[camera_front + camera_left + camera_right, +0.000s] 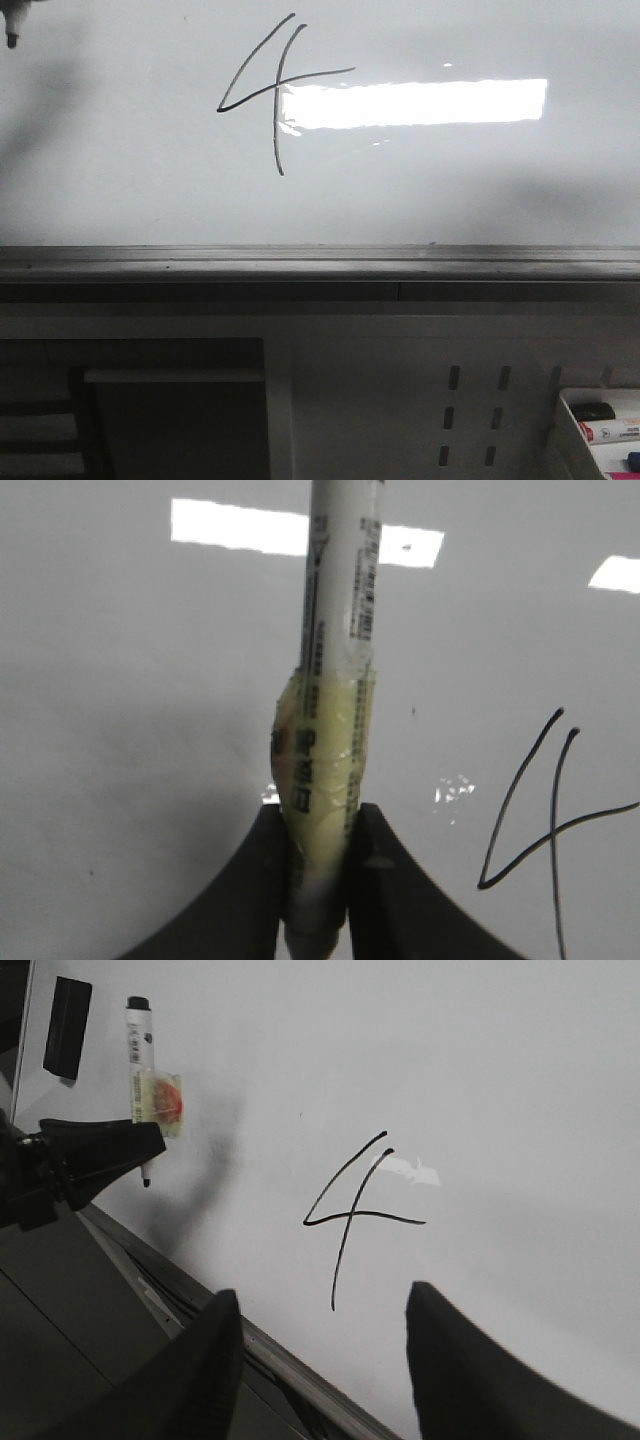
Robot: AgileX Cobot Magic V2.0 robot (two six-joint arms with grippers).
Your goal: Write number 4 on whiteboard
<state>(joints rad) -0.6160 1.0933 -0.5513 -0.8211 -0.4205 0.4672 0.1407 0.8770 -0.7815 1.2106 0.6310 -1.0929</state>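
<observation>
The whiteboard (450,190) fills the far half of the front view, and a black number 4 (275,90) is drawn on it. My left gripper (318,880) is shut on a white marker (335,630) wrapped in yellowish tape. The marker tip (12,38) shows at the top left of the front view, well to the left of the 4 (555,830). In the right wrist view the left gripper (100,1155) holds the marker (145,1060) beside the 4 (350,1210). My right gripper (322,1292) is open and holds nothing, out of the front view.
A grey metal rail (320,262) runs along the board's near edge. Below it is a white perforated panel (470,420), and a tray with markers (600,430) stands at the bottom right. A black eraser (67,1013) sits on the board beyond the marker.
</observation>
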